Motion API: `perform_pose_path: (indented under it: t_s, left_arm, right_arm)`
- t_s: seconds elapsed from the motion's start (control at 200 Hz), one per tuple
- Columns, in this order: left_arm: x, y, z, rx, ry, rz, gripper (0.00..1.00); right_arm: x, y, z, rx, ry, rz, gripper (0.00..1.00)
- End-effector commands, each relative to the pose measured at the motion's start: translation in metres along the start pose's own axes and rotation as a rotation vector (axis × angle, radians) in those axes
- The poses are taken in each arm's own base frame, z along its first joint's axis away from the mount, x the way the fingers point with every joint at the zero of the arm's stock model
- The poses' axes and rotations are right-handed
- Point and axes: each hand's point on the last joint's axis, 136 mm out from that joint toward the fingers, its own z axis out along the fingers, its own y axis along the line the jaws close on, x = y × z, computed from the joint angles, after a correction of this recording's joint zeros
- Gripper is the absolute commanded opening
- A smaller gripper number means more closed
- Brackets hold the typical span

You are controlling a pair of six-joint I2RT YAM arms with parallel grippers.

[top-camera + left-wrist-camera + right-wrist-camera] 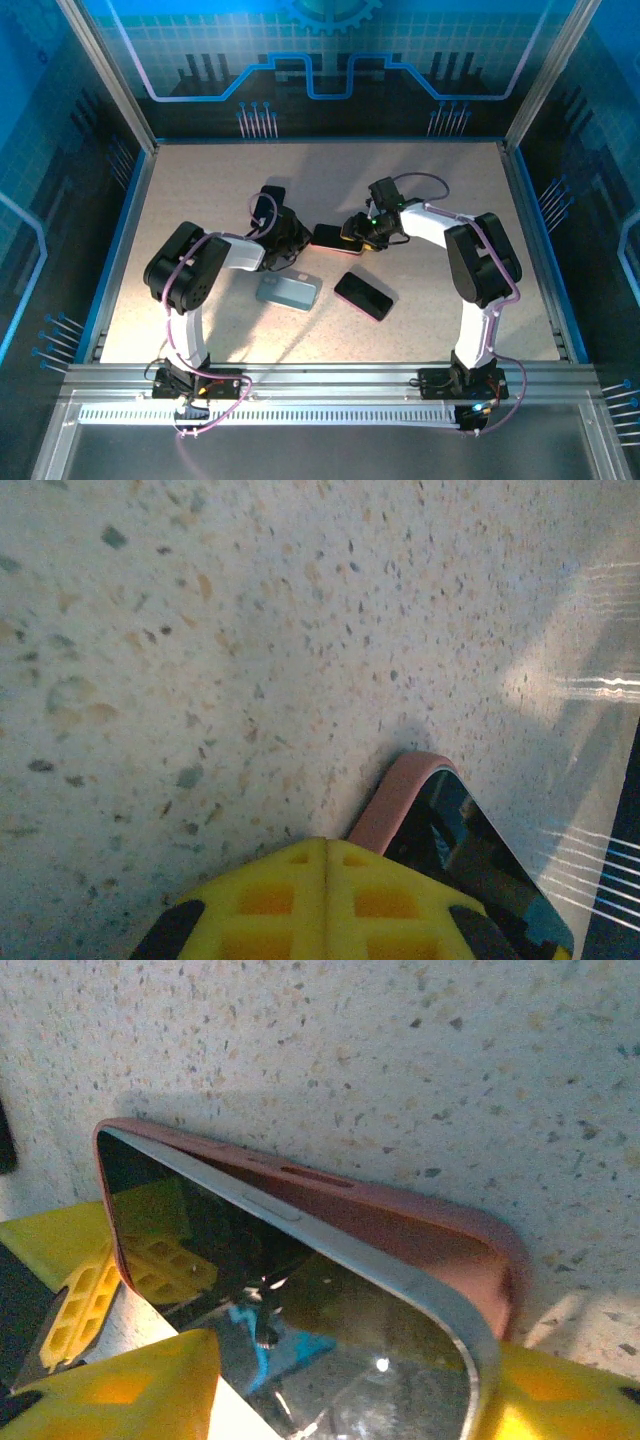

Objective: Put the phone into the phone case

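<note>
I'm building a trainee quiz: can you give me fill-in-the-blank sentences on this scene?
1. The phone between the arms sits in a ___ case.
2. The left gripper has ___ fingers.
3. In the top view, the dark phone lies ___ of the light blue case.
Missing words: pink; yellow; right.

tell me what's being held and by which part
Cannot tell: the jaws of the right gripper straddle one end of the phone, tilted in the pink case; grip unclear. The left gripper is shut, holding nothing.
</note>
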Motion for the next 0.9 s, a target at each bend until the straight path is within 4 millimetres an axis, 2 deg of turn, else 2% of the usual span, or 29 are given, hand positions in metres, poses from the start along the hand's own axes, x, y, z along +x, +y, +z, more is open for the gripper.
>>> perform_pose_path:
  t_s: [0.0, 0.32, 0.896]
  left_arm:
    - [0.038, -0.009, -0.007, 0.039, 0.135, 0.029, 0.00]
    - [0.043, -0.011, -0.011, 0.064, 0.130, 0.014, 0.00]
    - [0.047, -0.018, -0.008, 0.090, 0.134, 0.008, 0.00]
  right_arm:
    - [0.015, -0.010, 0.007, 0.089, 0.064, -0.029, 0.64]
    - [0.005, -0.010, -0.008, 0.173, 0.074, -0.081, 0.79]
    - [0.000, -0.007, -0.030, 0.190, 0.050, -0.090, 0.89]
